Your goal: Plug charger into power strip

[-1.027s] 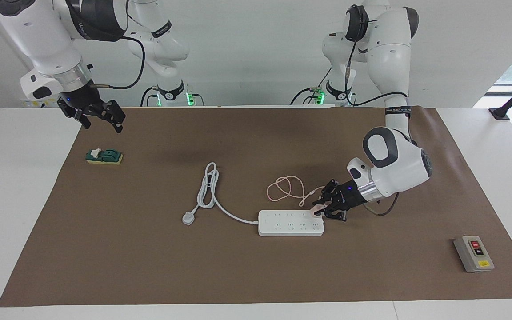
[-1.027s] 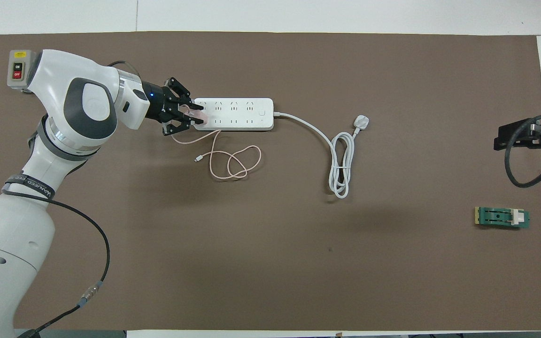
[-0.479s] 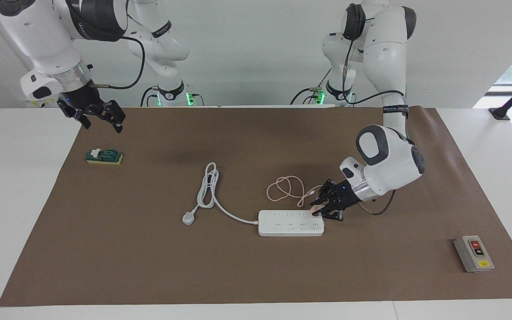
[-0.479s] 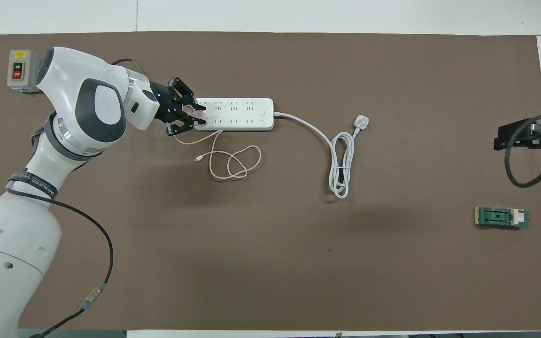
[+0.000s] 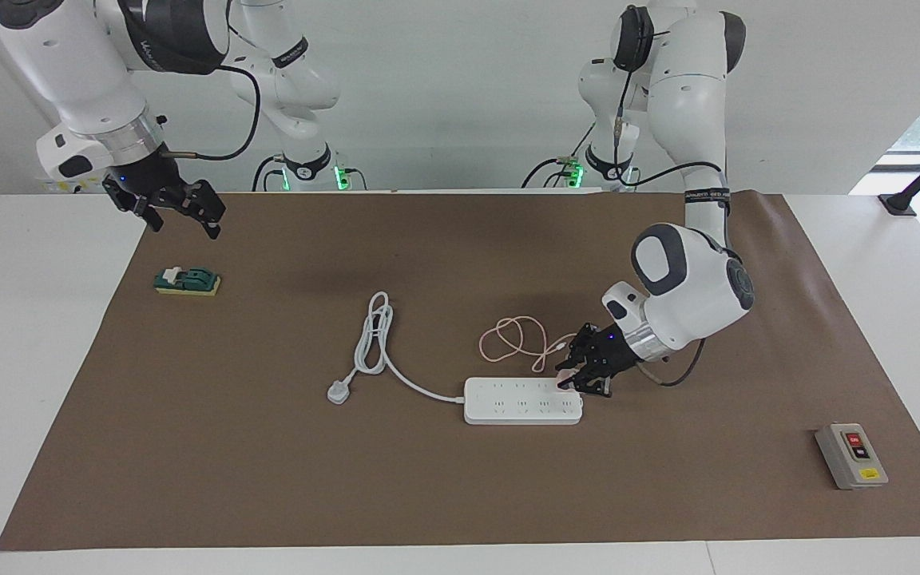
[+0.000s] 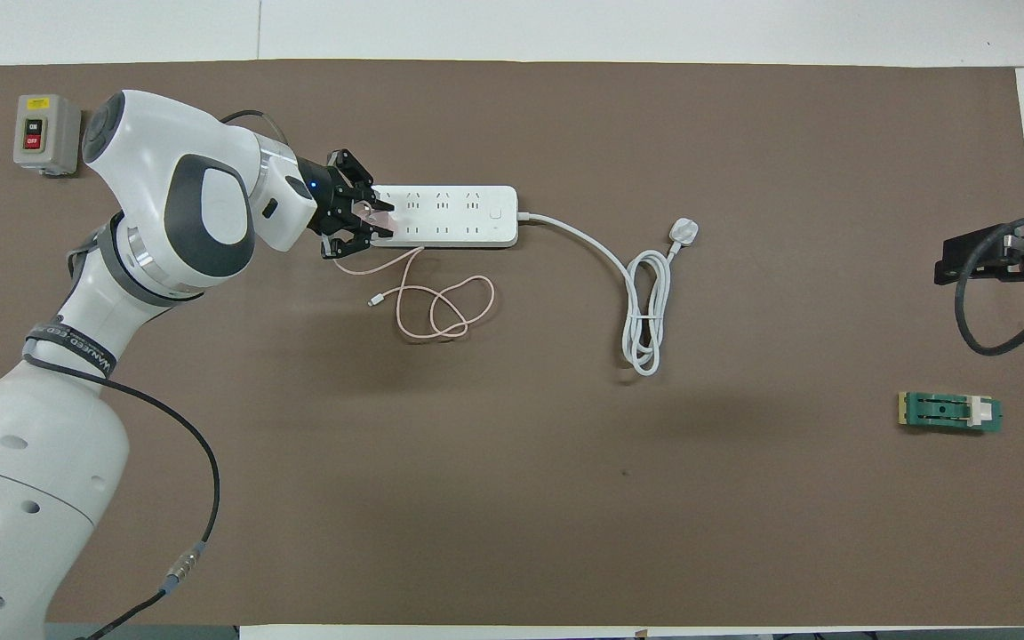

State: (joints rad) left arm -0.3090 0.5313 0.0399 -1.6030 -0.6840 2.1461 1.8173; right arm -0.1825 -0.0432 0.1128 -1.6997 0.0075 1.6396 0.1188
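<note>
The white power strip [image 5: 520,401] lies flat on the brown mat and also shows in the overhead view [image 6: 450,216]. My left gripper [image 5: 580,375] is shut on the pale pink charger [image 5: 565,378] and holds it down on the end socket of the strip nearest the left arm's end of the table. In the overhead view the gripper [image 6: 368,218] covers that end of the strip, with the charger [image 6: 381,219] between its fingers. The charger's thin pink cable [image 5: 516,337] lies looped on the mat, nearer to the robots than the strip. My right gripper [image 5: 188,212] waits open over the mat's edge.
The strip's thick cord and three-pin plug [image 5: 338,392] lie toward the right arm's end. A green part [image 5: 187,281] sits under the right gripper's area. A grey box with red and black buttons [image 5: 851,455] stands at the left arm's end.
The left arm's wrist has swung nearer the strip and tilted steeper, with the charger staying at the end socket. The right arm has not moved.
</note>
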